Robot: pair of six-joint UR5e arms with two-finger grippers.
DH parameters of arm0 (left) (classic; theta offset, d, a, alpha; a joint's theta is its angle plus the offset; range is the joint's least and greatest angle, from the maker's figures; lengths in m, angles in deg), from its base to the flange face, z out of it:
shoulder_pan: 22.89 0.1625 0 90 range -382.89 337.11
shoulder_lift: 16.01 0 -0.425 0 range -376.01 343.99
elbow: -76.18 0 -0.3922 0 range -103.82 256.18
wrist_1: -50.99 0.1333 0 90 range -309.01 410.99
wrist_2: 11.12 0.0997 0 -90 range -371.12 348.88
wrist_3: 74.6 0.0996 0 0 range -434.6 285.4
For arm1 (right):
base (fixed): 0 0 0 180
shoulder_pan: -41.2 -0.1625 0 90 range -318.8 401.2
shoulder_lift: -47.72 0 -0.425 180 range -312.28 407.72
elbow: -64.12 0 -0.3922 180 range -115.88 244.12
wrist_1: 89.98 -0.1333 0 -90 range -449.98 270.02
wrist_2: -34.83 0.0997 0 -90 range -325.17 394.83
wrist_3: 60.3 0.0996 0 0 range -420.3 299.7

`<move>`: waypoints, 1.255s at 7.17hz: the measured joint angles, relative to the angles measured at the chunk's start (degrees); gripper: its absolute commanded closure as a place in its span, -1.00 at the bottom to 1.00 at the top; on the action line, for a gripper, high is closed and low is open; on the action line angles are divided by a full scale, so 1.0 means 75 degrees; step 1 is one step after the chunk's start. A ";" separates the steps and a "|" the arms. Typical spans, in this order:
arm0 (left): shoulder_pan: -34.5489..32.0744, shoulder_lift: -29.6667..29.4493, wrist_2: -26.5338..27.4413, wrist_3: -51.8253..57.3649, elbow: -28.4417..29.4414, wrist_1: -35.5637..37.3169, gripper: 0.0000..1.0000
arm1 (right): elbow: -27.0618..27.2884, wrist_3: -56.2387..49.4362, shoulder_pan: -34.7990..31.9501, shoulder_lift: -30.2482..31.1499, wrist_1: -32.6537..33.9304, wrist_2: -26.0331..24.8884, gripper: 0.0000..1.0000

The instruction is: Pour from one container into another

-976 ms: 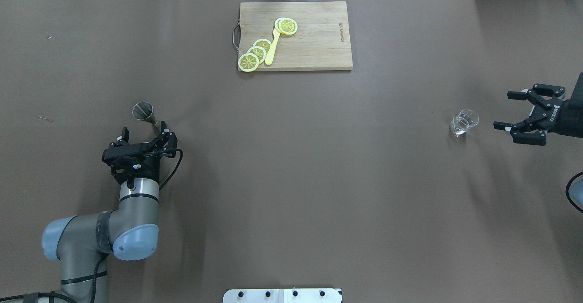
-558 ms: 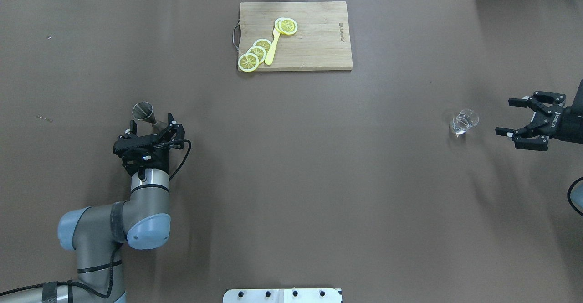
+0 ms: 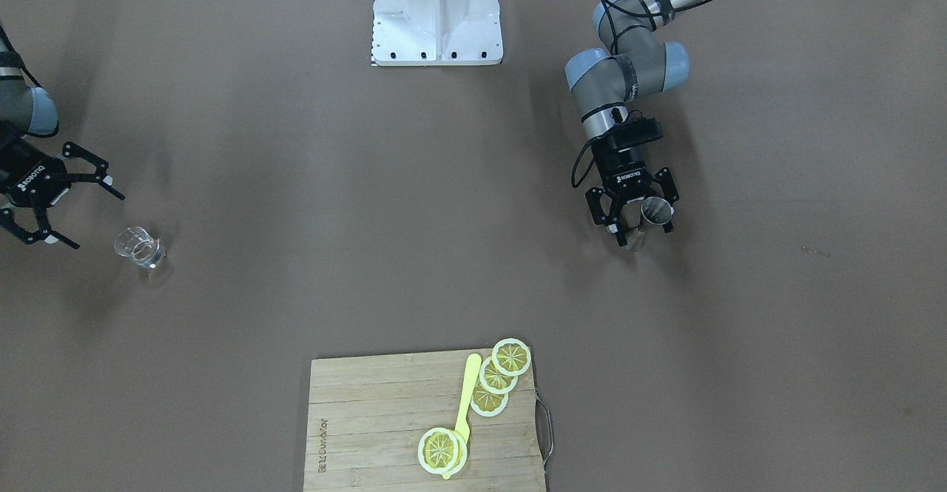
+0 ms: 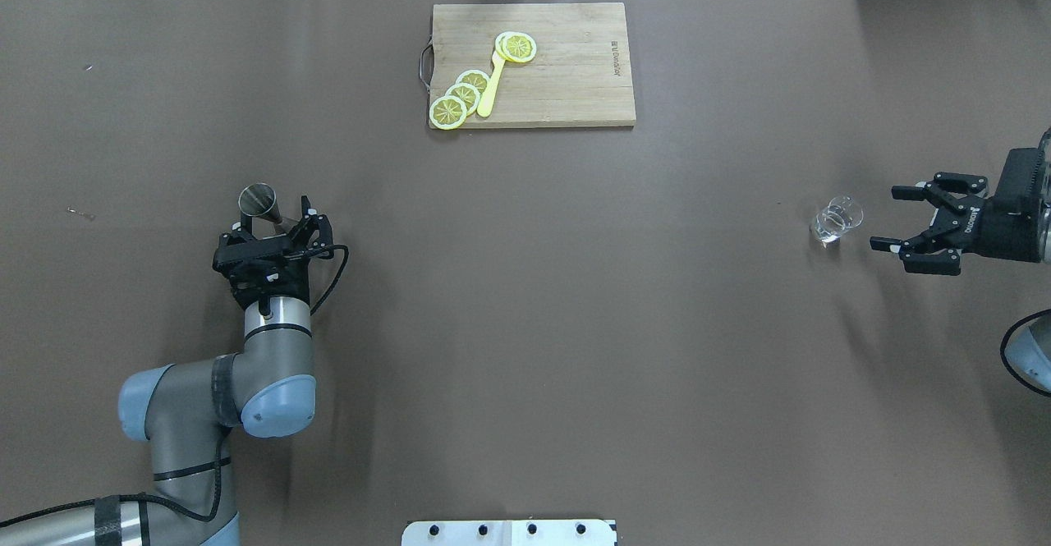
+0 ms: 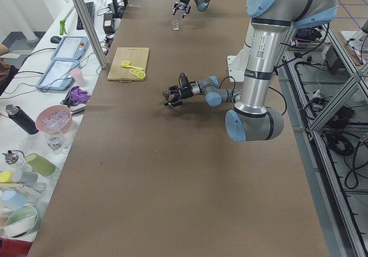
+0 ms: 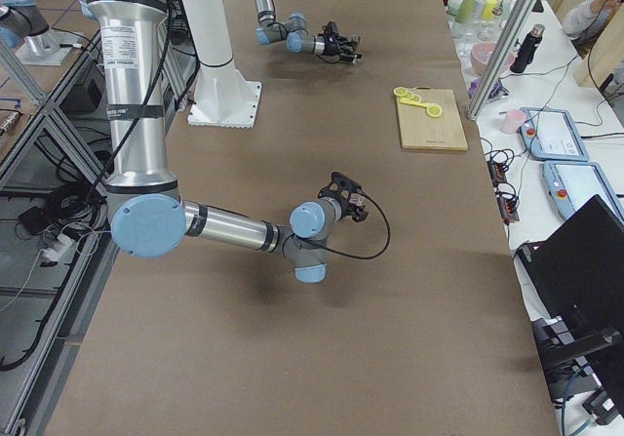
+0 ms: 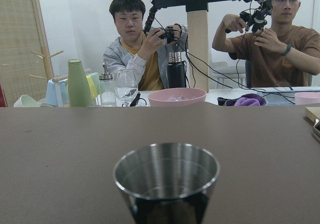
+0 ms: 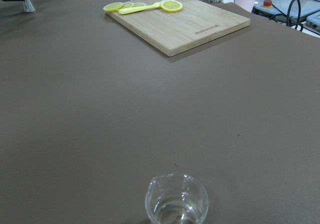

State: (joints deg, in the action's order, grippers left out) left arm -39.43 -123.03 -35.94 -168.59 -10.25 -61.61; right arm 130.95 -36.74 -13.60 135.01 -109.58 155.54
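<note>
On table (image 4: 525, 300) | left gripper (image 4: 275, 217) wide around jigger (image 4: 257, 199) | right gripper (image 4: 888, 218) wide, near glass (image 4: 836, 222)

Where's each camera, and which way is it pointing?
Front-facing: across the table, facing the robot; left arm, right arm.
Overhead: behind the robot, looking forward and down; both arms.
Left side: table's end; left arm near.
Right side: opposite end; right arm near.
Left wrist: faces the metal cup; no arm.
Right wrist: faces the glass; own arm hidden.
Shared: overhead and front-facing show the cutting board.
</note>
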 measured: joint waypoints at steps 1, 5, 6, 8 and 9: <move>-0.0004 0.0001 0.0068 0.0006 0.0021 0.0001 -0.26 | -0.0137 -0.0003 0.0037 -0.0084 0.0002 -0.0015 -1.00; 0.0112 -0.0016 0.0407 -0.0220 0.0172 0.0005 -0.27 | -0.0506 -0.0025 0.0164 -0.0409 0.0060 -0.0063 -1.00; 0.0169 -0.0019 0.0513 -0.0367 0.0181 0.0017 -0.27 | -0.0573 -0.0040 0.0198 -0.0465 0.0076 -0.0067 -1.00; 0.0222 -0.0019 0.0585 -0.0472 0.0190 0.0016 -0.27 | -0.0700 -0.0122 0.0265 -0.0563 0.0091 -0.0075 -1.00; 0.0240 -0.0008 0.0596 -0.0521 0.0192 0.0014 -0.26 | -0.0721 -0.0243 0.0289 -0.0579 0.0090 -0.0107 -1.00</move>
State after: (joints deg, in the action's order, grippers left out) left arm -37.63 -123.09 -31.47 -172.50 -8.81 -61.50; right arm 125.55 -38.56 -11.43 130.67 -108.90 154.73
